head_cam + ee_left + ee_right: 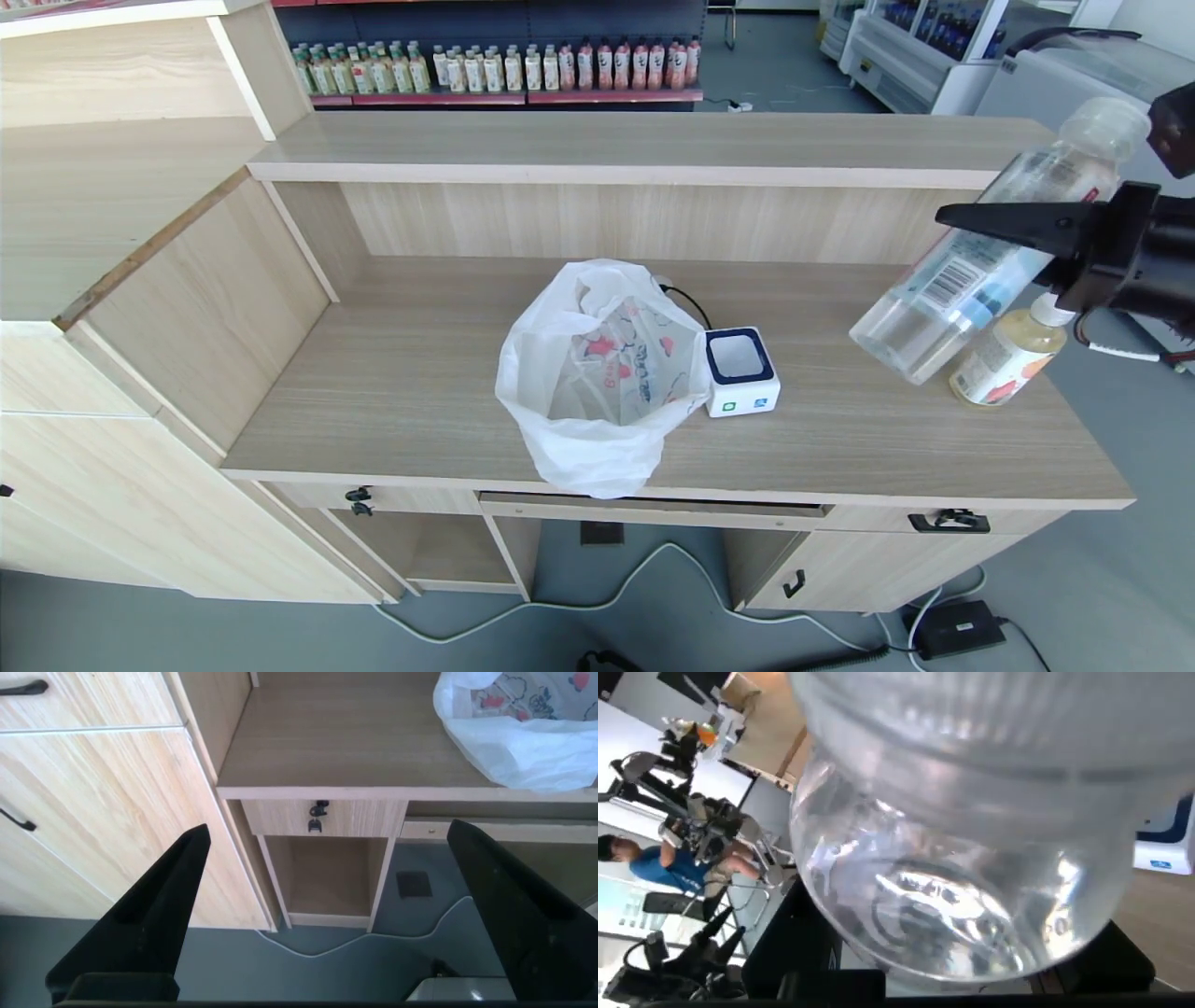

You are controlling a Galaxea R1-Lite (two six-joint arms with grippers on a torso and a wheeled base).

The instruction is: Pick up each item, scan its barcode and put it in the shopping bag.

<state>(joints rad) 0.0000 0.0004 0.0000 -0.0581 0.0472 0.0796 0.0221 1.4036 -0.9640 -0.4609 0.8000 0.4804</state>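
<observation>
- Your R gripper (1027,229) is pinching a clear plastic water bottle w/ white cap and pale-blue label (971,271) around its middle. One black finger is lying across the label.
- The bottle is hanging tilted in the air over the R end of the light wood counter (420,373), cap up, base down, barcode facing the head cam.
- Just beside its base, a small yellowish drink bottle w/ white cap (1008,359) is standing upright on the counter.
- A white cube scanner w/ dark-rimmed top window (740,371) is sitting mid-counter, well apart from the held bottle.
- It's touching the white plastic shopping bag (597,373), which is gaping open at its left.
- Your L gripper (327,840) is hanging w/ fingers spread wide and nothing between them, low before the counter's L front corner.
</observation>
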